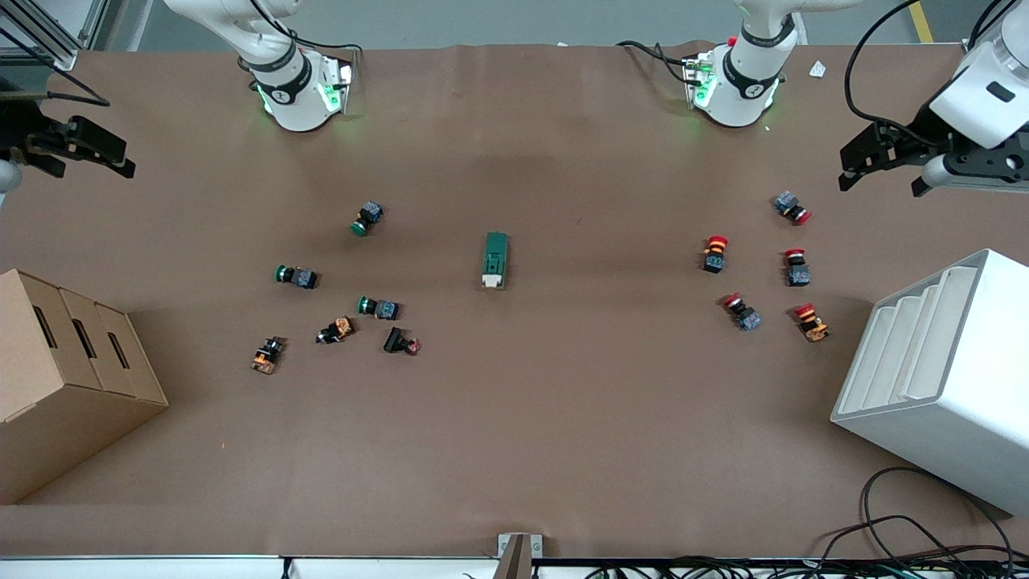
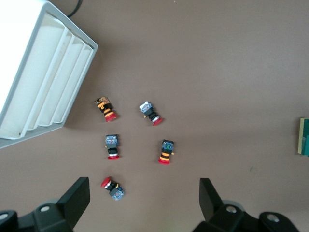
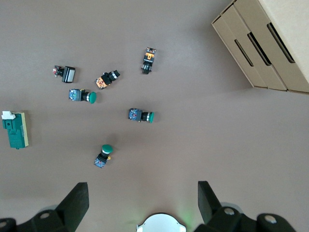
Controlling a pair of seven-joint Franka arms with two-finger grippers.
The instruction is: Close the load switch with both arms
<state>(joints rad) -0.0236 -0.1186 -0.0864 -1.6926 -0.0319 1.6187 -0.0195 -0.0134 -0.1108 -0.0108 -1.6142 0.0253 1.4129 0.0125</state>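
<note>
The load switch (image 1: 495, 260) is a dark-green block lying flat at the middle of the table, its cream-white tab at the end nearer the front camera. It also shows in the right wrist view (image 3: 15, 129), and just its edge in the left wrist view (image 2: 304, 137). My left gripper (image 1: 884, 173) hangs open and empty high over the left arm's end of the table (image 2: 144, 193), above the red buttons. My right gripper (image 1: 88, 157) hangs open and empty high over the right arm's end (image 3: 142, 195). Both are well away from the switch.
Green, orange and black push buttons (image 1: 378, 307) lie scattered toward the right arm's end, red-capped ones (image 1: 715, 253) toward the left arm's end. A cardboard box (image 1: 64, 362) stands at the right arm's end, and a white slotted rack (image 1: 940, 378) at the left arm's end.
</note>
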